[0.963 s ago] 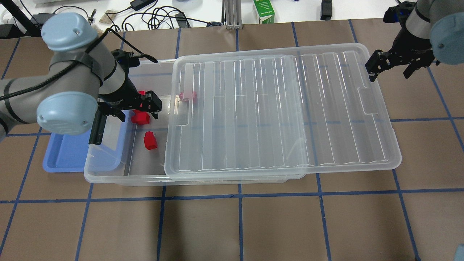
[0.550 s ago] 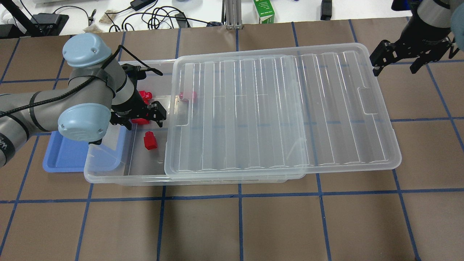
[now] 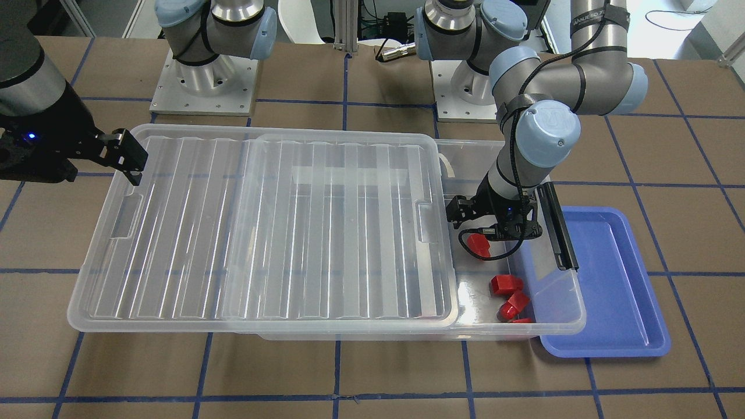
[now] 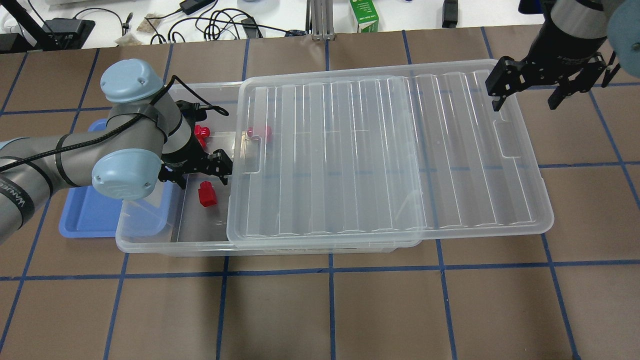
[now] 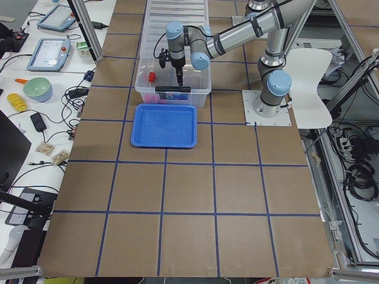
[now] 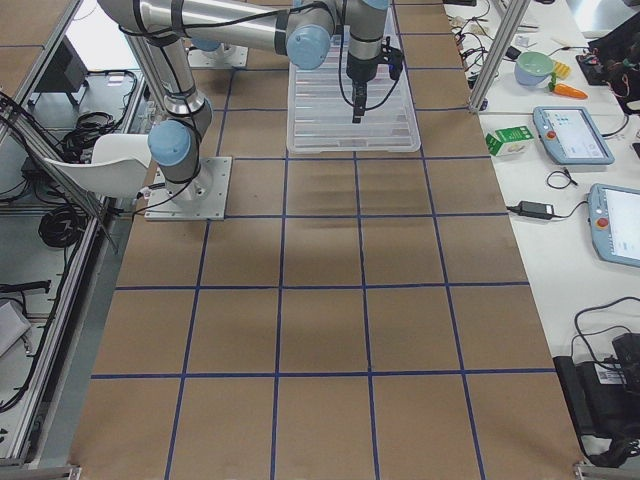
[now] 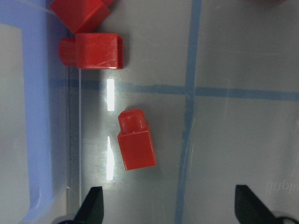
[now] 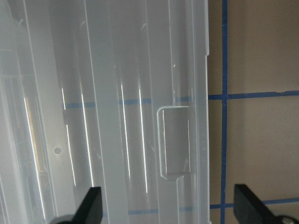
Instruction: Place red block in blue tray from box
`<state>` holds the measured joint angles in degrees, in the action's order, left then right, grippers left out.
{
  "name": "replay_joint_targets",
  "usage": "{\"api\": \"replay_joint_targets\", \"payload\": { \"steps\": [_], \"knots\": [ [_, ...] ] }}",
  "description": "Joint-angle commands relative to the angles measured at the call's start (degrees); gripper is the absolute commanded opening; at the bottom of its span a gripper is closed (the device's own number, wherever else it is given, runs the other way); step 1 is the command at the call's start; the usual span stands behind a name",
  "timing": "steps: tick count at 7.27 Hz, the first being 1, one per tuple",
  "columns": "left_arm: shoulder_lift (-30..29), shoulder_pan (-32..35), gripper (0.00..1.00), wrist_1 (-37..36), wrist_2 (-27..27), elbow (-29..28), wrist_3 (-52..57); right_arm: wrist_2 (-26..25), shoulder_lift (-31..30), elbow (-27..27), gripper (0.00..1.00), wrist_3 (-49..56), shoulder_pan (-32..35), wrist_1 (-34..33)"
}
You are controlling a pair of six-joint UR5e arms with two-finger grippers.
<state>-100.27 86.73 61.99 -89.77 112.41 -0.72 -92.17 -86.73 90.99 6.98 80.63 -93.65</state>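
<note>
While left gripper [image 7: 170,210] hovers jaws apart over red block [image 7: 135,147] in box [image 4: 150,245], nothing's grasped | blue tray [image 3: 611,279] blockless, pick and drop ahead | right gripper [image 4: 527,97]: jaws apart.

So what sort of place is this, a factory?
Probably a robotics research lab rather than a factory: a left arm and right arm bolted to a table gridded in blue tape, with control tablets and loose cables on side benches.
</note>
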Motion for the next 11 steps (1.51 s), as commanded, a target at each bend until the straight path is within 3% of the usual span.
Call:
{"api": "replay_joint_targets", "payload": {
  "steps": [1,11],
  "knots": [
    [-0.5,-1.0,1.00,-0.2,0.0,0.1,0.0,0.0,0.2,0.1,1.00,-0.4,0.4,-0.3],
    [-3.1,-2.3,1.00,-10.8,0.4,6.2,-5.3,0.0,0.2,0.5,1.00,-3.2,3.7,-0.4]
  ]
}}
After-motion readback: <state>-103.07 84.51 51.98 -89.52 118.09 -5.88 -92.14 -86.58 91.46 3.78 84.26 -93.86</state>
